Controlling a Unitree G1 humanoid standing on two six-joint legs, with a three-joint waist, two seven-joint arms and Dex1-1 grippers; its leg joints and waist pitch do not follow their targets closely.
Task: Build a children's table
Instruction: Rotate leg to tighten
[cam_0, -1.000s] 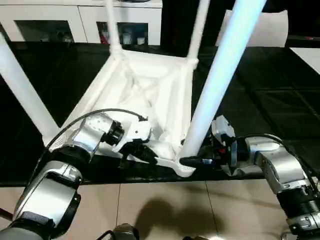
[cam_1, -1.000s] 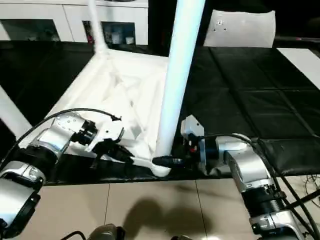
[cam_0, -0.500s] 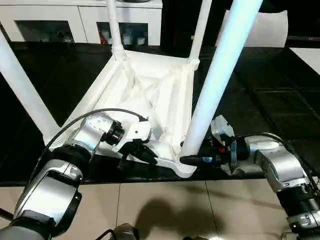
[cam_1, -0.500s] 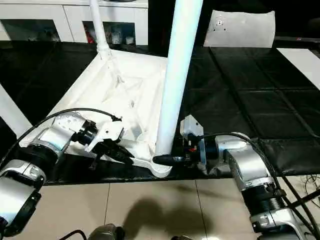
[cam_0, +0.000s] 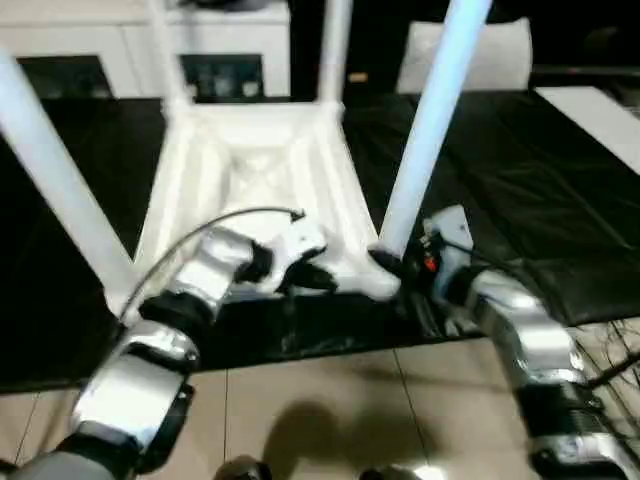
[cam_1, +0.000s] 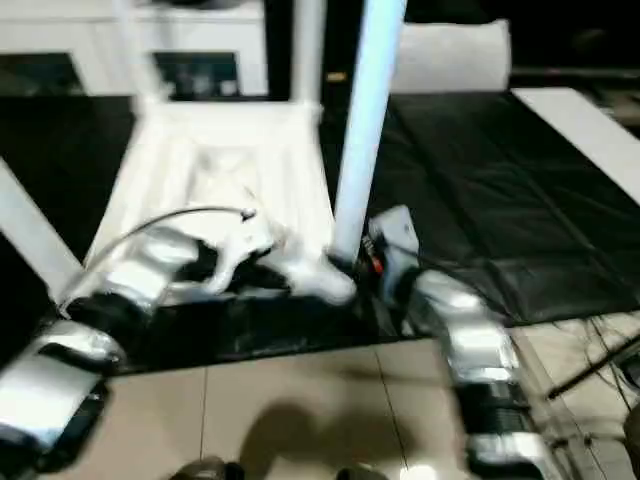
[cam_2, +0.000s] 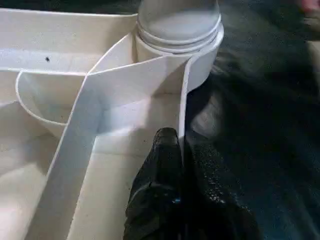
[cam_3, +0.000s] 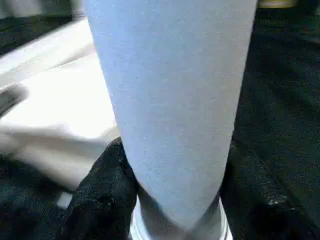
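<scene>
Four legs stand up from the overturned tabletop (cam_0: 255, 175), which lies on the black surface (cam_0: 520, 190) with its near rim at the surface's front edge. The left gripper (cam_2: 181, 150) is clenched on that thin near rim, one finger on each side, just beside the near right socket (cam_2: 200, 60). The right gripper (cam_3: 172, 200) grasps the near right leg (cam_0: 425, 130) at its base, black fingers (cam_3: 102, 195) on both flanks. To the right of the tabletop the surface stretches bare; tiled floor (cam_0: 330, 410) lies below its front edge.
</scene>
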